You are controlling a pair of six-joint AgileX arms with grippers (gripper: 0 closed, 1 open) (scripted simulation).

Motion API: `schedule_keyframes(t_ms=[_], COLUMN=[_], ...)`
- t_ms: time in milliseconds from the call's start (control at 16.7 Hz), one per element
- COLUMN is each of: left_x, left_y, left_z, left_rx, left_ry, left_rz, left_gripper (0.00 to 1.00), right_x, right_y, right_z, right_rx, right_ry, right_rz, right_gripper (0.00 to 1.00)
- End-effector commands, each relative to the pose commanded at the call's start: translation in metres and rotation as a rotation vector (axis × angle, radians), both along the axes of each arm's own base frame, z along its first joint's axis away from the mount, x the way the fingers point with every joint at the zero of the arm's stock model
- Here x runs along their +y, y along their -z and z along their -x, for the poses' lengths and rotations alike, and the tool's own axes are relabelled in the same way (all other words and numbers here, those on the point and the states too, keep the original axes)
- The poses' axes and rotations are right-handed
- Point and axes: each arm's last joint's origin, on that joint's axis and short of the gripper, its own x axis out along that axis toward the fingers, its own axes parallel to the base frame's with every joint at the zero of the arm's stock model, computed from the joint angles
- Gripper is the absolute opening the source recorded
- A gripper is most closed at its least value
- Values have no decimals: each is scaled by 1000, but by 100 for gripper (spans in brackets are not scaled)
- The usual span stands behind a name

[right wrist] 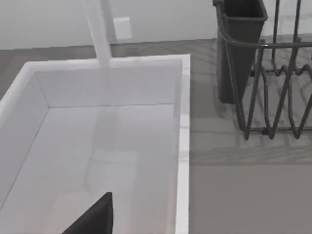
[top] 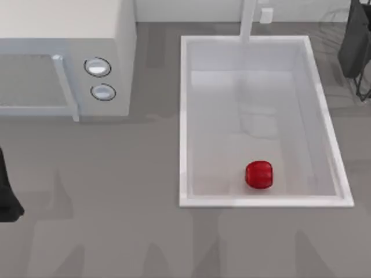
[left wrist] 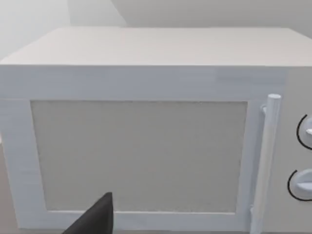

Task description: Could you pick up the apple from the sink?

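Apple (top: 258, 174) lies loose on the sink (top: 183, 121) floor by the near rim, nothing touching it. I cannot tell either gripper's jaw state, so my approach has not begun.

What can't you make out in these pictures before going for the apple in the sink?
- Left gripper: at the top view's left edge a dark arm piece is cut off; fingers unreadable.
- Right gripper: its wrist view shows one dark tip cut by the edge.
- Apple: its underside is hidden from above.
- Wire rack: cut off at the right wrist view's edge.
- Microwave: the closed door hides its interior.
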Motion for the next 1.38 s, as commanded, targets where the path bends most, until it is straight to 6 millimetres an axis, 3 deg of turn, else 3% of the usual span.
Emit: schedule_keyframes(t_ms=[240,480,720,900,1140,1380], left_x=[0,0,0,0,0,0], left_y=[0,0,0,0,0,0], left_z=[0,0,0,0,0,0], left_rx=[0,0,0,0,0,0], left_ry=[0,0,0,0,0,0], left_rz=[0,0,0,0,0,0], left_gripper=[100,100,100,100,100,100], right_x=[23,63,114,148,176,181], right_y=[-36,-42,-10,26,62,68], right_z=[-51,-122,-186,-218,-237,-239], right_rx=[297,621,917,1089,1220,1242], right_ry=[-47,-65,-51,-26,1,6], right_rz=[-36,-29,20,71,122,131], right_gripper=[100,100,100,100,100,100])
